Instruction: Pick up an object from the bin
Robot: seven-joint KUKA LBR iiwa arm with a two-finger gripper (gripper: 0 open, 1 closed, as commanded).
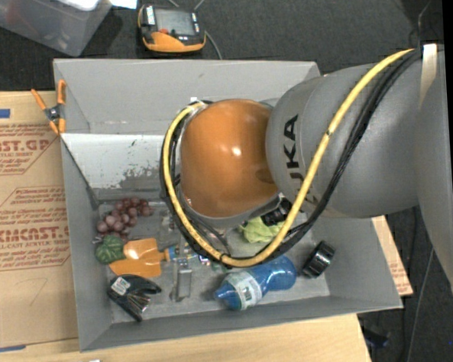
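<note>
My gripper (181, 282) reaches out from under the arm's orange cover and hangs low over the front middle of the bin floor. Just to its left lies an orange plastic scoop (139, 259), with a dark green toy (108, 250) at the scoop's far end. A blue bottle with a white label (256, 283) lies on its side just right of the gripper. A small black item with a white tag (131, 293) sits in the front left corner. Nothing shows inside the gripper.
A bunch of purple grapes (122, 214) lies by the left wall. A yellow-green soft thing (259, 230) peeks out under the arm, and a black cylinder (317, 259) sits at the front right. The arm hides the bin's middle and back.
</note>
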